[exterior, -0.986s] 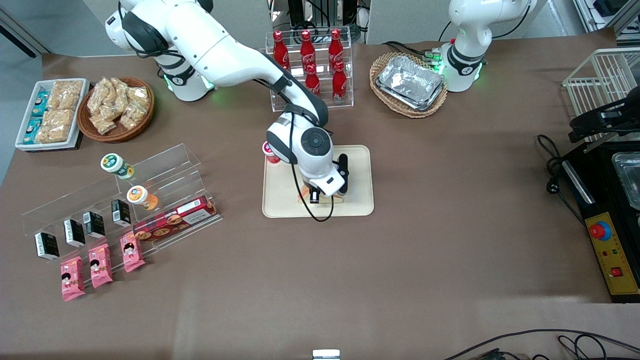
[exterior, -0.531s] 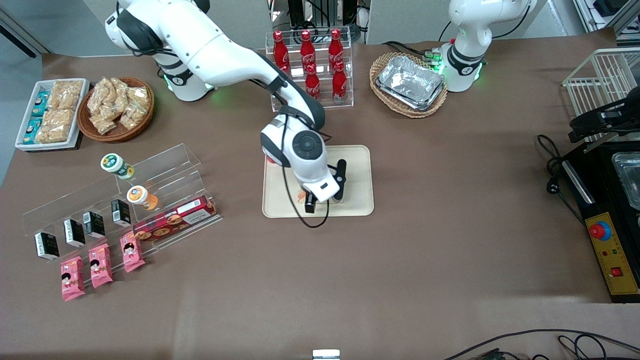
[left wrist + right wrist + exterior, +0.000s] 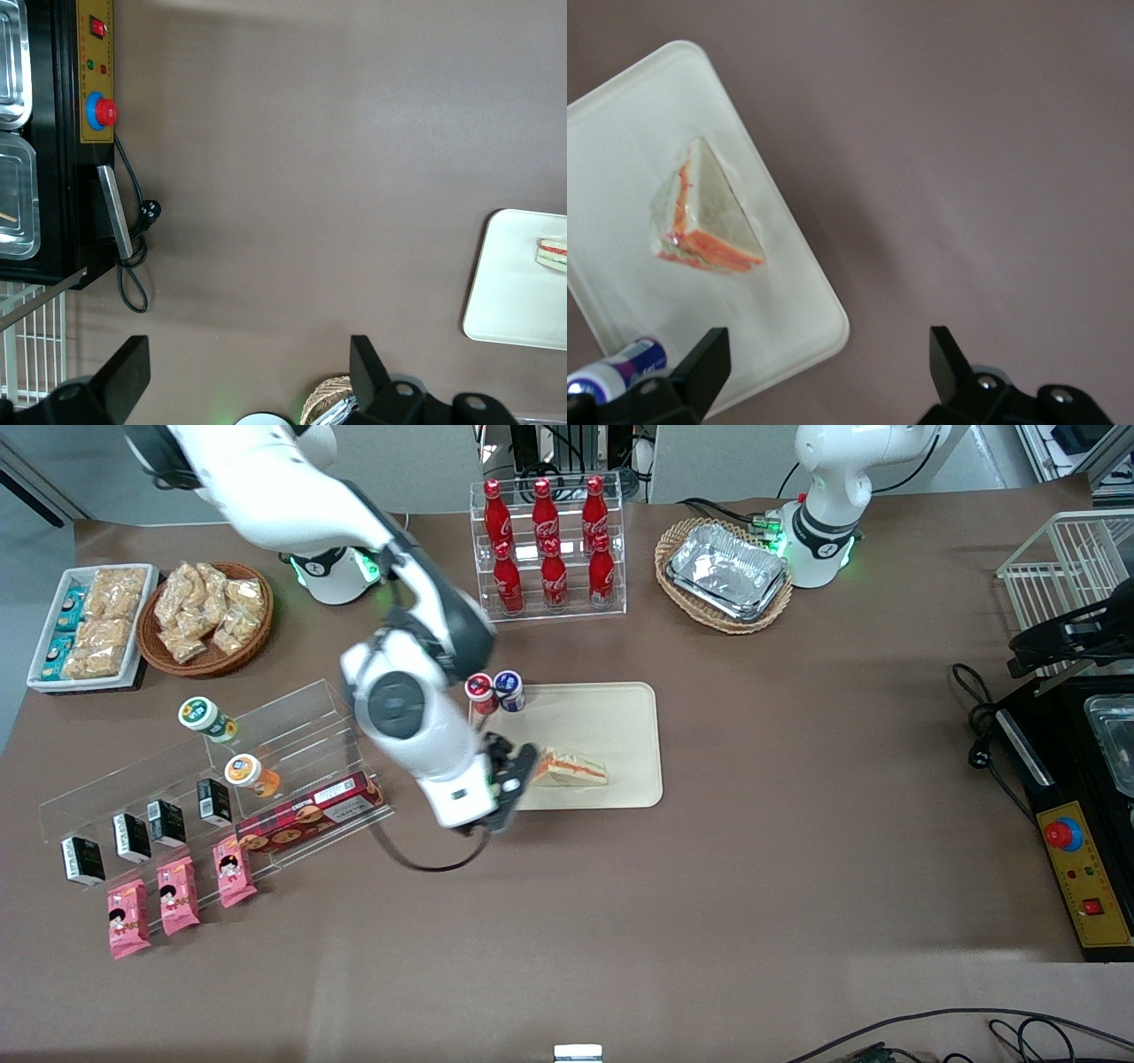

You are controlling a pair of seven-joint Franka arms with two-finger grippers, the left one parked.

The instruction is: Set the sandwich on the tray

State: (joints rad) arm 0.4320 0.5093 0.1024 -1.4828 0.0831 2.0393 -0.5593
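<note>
The sandwich, a wrapped white wedge with orange-red and green stripes, lies flat on the cream tray, near the tray's edge closest to the front camera. It also shows in the right wrist view on the tray, and in the left wrist view on the tray. My gripper is open and empty, raised above the tray's corner toward the working arm's end, apart from the sandwich. In the right wrist view the gripper has its jaws wide apart over the tray's corner and bare table.
Two small capped bottles stand at the tray's corner farther from the camera. A clear rack of red cola bottles and a basket of foil trays stand farther back. A clear display stand with snacks and pink packets lies toward the working arm's end.
The gripper has let go of the sandwich, risen and swung off it toward the working arm's end. The sandwich now lies uncovered on the tray.
</note>
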